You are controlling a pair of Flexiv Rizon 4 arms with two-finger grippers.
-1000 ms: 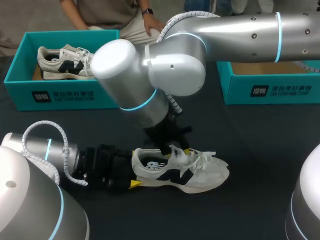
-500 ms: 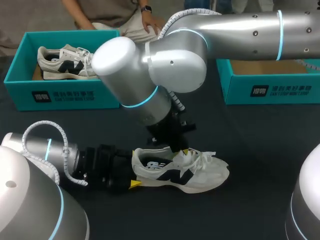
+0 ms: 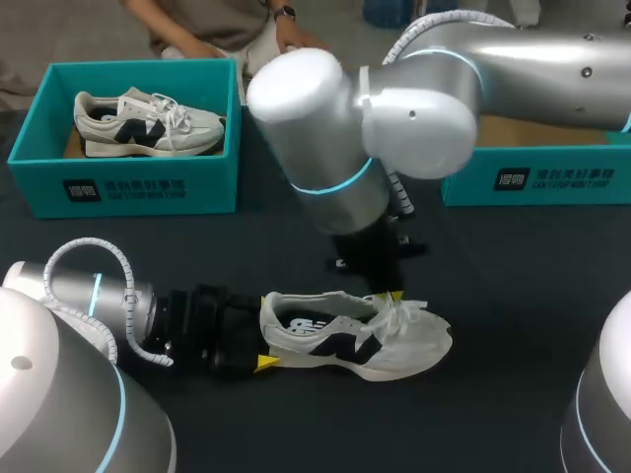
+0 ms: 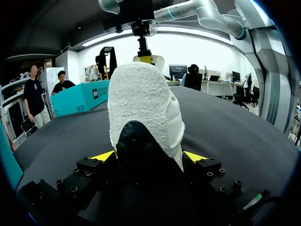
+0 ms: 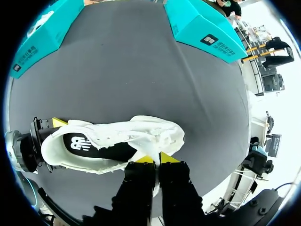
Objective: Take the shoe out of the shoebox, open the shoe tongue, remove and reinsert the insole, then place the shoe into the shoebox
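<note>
Left gripper (image 4: 149, 157): clamped on the heel (image 4: 141, 141) of the shoe (image 3: 345, 340), one yellow tip on each side of it, both touching; arm comes in low from the table's near-left corner.

Right gripper (image 5: 156, 158): fingers drawn together, yellow tips side by side with barely a gap; hangs nearly straight down over the laces (image 3: 394, 313), at the forefoot; cannot tell whether a lace is pinched between the tips.

Shoe: white with a dark side logo; sits sole-down on the black table (image 3: 493, 296), near the front middle; long axis runs left to right across the table; heel toward the left arm, toe (image 3: 434, 335) pointing right; collar opening faces up, laces loose and splayed.

Left teal shoebox (image 3: 128, 187): far-left of the table, well apart from the held shoe; open on top; second shoe (image 3: 148, 118) lies inside it, toe to the right, same axis.

Right teal shoebox (image 3: 532, 182): far-right, partly hidden behind the right arm; contents not visible.
</note>
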